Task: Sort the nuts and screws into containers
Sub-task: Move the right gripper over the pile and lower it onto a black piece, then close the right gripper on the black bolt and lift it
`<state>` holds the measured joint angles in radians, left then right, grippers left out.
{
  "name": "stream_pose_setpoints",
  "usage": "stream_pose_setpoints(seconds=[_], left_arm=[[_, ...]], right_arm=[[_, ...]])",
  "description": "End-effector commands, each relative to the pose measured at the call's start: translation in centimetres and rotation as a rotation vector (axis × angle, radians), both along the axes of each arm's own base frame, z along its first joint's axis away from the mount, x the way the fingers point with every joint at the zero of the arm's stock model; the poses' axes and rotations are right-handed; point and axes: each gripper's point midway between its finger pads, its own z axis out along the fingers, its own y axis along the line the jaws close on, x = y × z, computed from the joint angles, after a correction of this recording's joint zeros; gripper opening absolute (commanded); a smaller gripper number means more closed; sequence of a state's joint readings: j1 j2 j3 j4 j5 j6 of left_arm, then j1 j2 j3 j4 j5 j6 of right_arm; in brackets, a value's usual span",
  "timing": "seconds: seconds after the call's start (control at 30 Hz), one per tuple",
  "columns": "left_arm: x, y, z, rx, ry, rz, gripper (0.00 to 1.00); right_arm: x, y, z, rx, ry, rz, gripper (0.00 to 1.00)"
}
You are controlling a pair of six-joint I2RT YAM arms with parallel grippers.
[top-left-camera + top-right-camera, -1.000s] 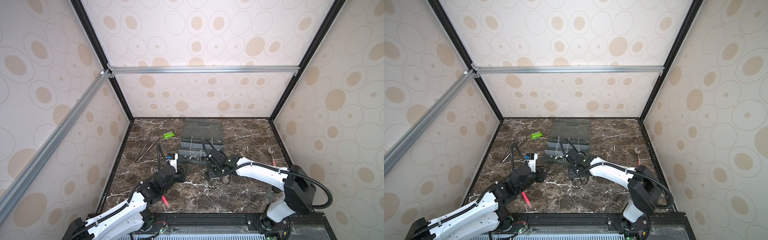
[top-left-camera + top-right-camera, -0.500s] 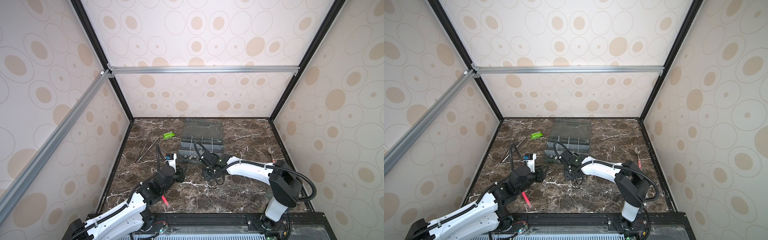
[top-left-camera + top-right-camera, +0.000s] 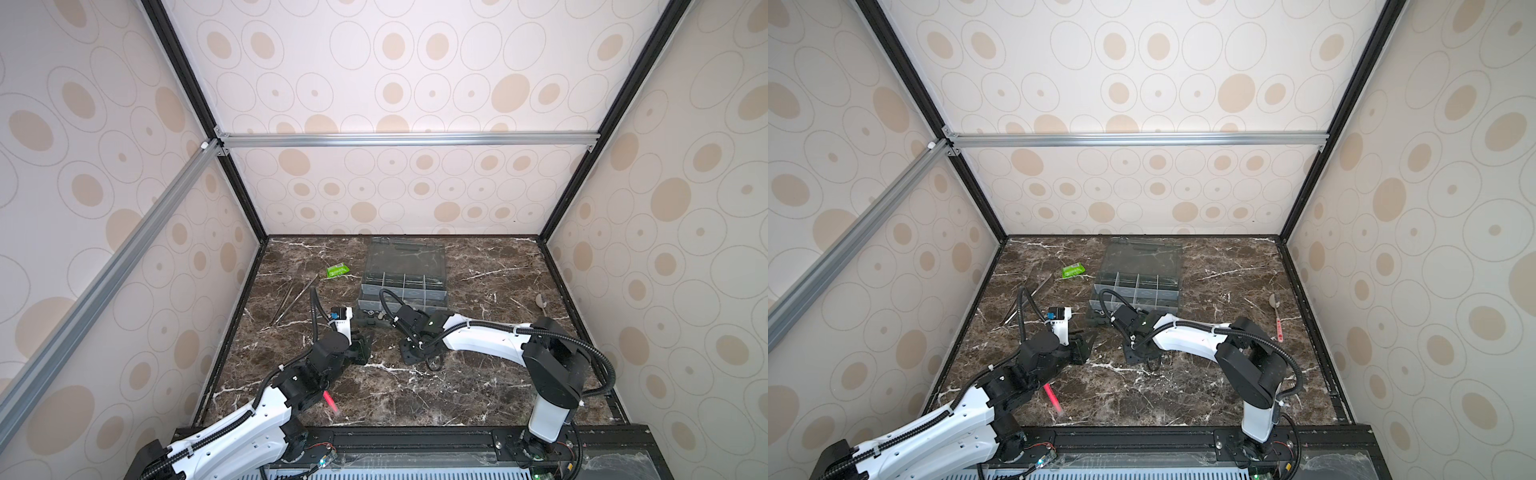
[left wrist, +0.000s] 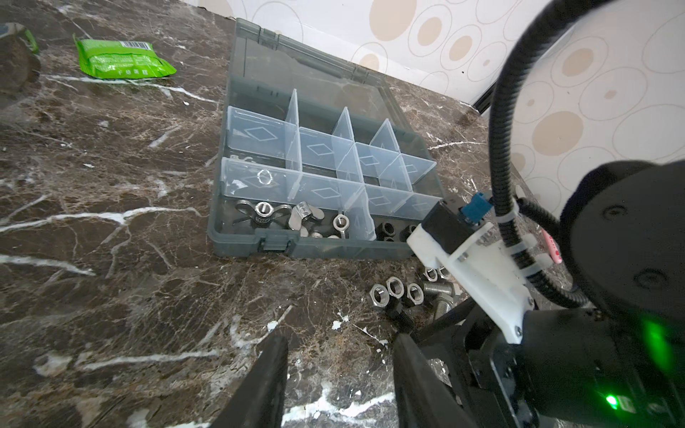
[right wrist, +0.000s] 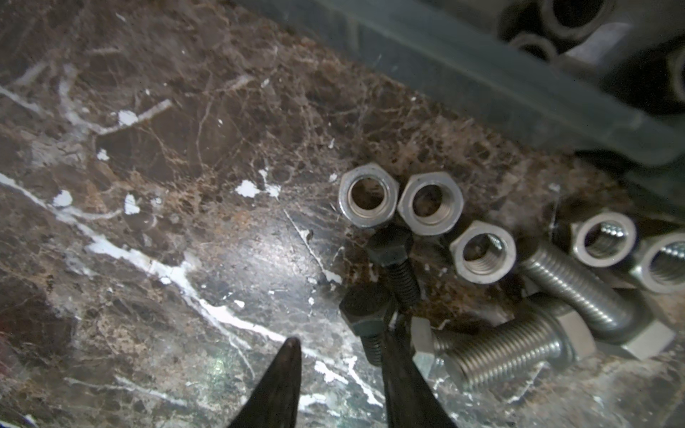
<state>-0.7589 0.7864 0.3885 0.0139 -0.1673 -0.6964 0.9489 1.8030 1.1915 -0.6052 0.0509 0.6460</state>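
The right gripper (image 5: 339,355) has swung left to the loose screws (image 5: 571,281) and nuts (image 5: 430,207) just before the containers (image 4: 318,148); its jaws stand part-open, empty, one beside a black screw (image 5: 365,315), likely hard, slick, rolling: pinch its hex head

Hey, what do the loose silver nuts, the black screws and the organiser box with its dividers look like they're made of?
Silver hex nuts: bare metal, probably steel, with a dull brushed shine and cut threads.
Black screws: metal too, likely with a matte black coating; no glint.
Organiser box: smoky grey plastic, semi-glossy, moulded latch.
Dividers: clear, slightly frosted plastic; you see through them.
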Motion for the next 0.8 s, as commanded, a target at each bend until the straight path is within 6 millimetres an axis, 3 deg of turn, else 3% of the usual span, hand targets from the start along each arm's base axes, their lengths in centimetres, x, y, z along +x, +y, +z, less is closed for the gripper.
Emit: stream_pose_setpoints(seconds=[0.0,0.5,0.77], left_arm=[[0.2,0.6,0.1,-0.010,-0.005,0.034,0.47],[0.3,0.4,-0.3,-0.003,0.000,0.027,0.48],[0.3,0.4,-0.4,-0.001,0.002,0.026,0.48]], right_arm=[[-0.2,0.1,-0.3,-0.039,0.010,0.011,0.39],[-0.8,0.5,-1.6,-0.098,0.032,0.040,0.39],[-0.9,0.9,-1.8,-0.101,0.035,0.050,0.33]])
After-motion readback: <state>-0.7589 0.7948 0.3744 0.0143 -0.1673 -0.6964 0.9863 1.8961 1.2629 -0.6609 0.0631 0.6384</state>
